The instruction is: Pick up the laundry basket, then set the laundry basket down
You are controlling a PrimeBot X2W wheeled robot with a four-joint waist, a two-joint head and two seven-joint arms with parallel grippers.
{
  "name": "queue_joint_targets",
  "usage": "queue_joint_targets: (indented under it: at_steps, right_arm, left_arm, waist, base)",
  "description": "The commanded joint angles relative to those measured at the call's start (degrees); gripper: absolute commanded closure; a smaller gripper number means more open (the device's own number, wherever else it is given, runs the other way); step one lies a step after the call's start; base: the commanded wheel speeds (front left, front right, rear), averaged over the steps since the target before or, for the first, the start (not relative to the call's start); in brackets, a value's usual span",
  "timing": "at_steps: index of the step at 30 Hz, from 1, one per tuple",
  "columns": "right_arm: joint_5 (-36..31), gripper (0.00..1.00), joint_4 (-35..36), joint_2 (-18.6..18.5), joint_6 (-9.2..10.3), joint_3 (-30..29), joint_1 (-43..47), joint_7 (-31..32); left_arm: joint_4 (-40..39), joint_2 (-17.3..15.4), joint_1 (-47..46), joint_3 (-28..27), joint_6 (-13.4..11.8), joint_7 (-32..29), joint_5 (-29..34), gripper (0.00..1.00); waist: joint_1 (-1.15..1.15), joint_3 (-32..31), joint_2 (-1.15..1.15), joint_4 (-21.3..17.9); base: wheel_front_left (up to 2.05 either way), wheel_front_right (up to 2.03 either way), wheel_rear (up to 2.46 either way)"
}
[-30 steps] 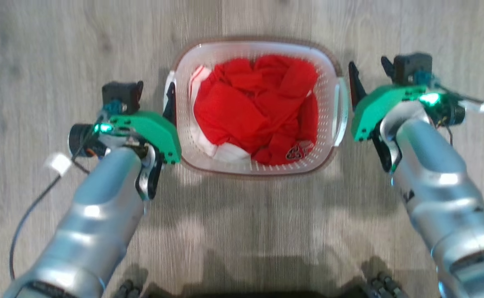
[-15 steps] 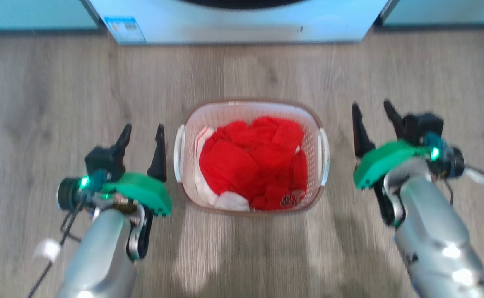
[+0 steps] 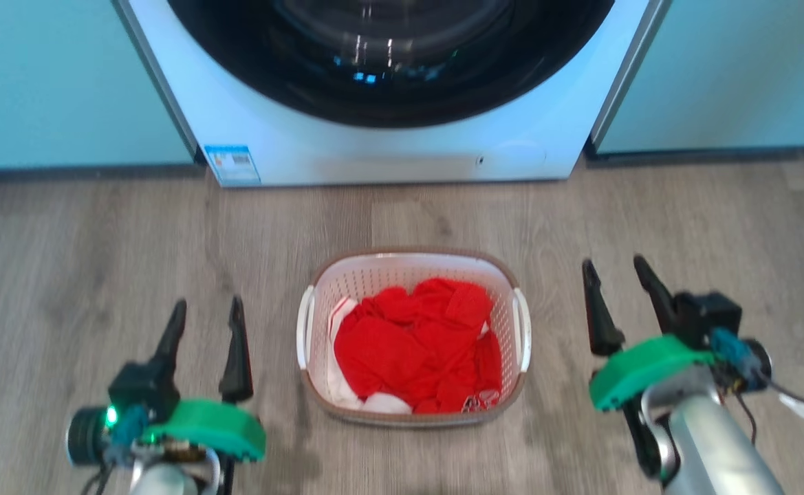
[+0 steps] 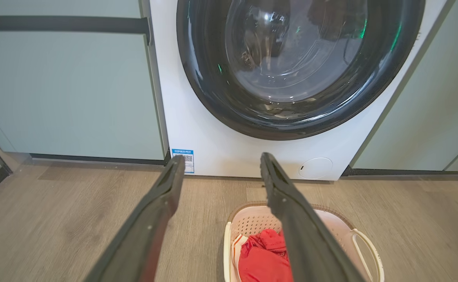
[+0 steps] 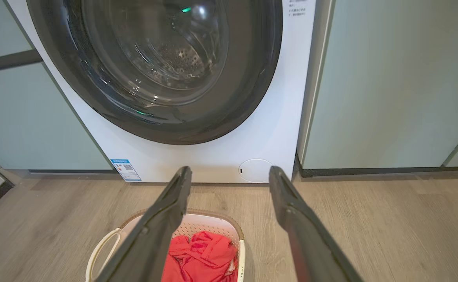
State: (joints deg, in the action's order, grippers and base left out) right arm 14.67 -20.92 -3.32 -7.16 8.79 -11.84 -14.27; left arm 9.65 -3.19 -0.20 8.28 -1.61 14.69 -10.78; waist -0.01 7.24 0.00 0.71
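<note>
The laundry basket point(image 3: 402, 267) stands on the wooden floor before the washing machine, white and perforated with a brown rim and two white side handles, holding red cloth point(image 3: 415, 344). My left gripper point(image 3: 205, 309) is open to the basket's left, apart from it, with nothing between its fingers. My right gripper point(image 3: 615, 271) is open to the basket's right, also apart from it. In the left wrist view the basket point(image 4: 248, 221) lies low behind my gripper point(image 4: 221, 162). In the right wrist view the basket point(image 5: 213, 223) sits at the bottom left of my gripper point(image 5: 229, 174).
A large white washing machine point(image 3: 388, 155) with a dark round door point(image 3: 388, 55) stands straight ahead. Pale green cabinet fronts point(image 3: 64, 82) flank it on both sides. Wooden floor point(image 3: 99, 275) stretches left and right of the basket.
The head camera has risen and tilted up, bringing the washing machine into view. Both grippers drew back from the basket's handles and now stand apart from it, fingers pointing forward.
</note>
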Motion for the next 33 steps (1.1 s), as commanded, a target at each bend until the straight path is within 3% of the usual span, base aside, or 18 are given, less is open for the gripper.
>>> queue_joint_targets:
  at_steps: [1, 11, 33]
  right_arm:
    - [0.1, 0.0, 2.9, 0.4, -0.33, 0.5, 0.8, -0.7]
    - [0.0, 0.0, 8.1, 0.4, -0.33, -2.2, 9.1, -0.7]
    - [-0.5, 0.0, 9.0, 0.4, -0.33, -3.5, 10.1, -0.7]
  left_arm:
    - [-3.0, 0.1, -0.1, -2.4, -0.3, 0.3, 0.6, 0.0]
    - [-7.3, 0.3, 7.6, -3.1, -0.6, 0.3, -0.2, 0.0]
    - [-6.3, 0.3, 8.6, -3.4, -1.7, 0.3, -0.8, 0.0]
  waist:
    - [0.01, -2.3, 0.0, -0.5]
    - [0.01, -6.8, 0.0, -1.4]
    - [0.01, -8.0, 0.0, -1.5]
  base:
    - [0.0, 0.0, 0.0]
    - [0.0, 0.0, 0.0]
    - [0.0, 0.0, 0.0]
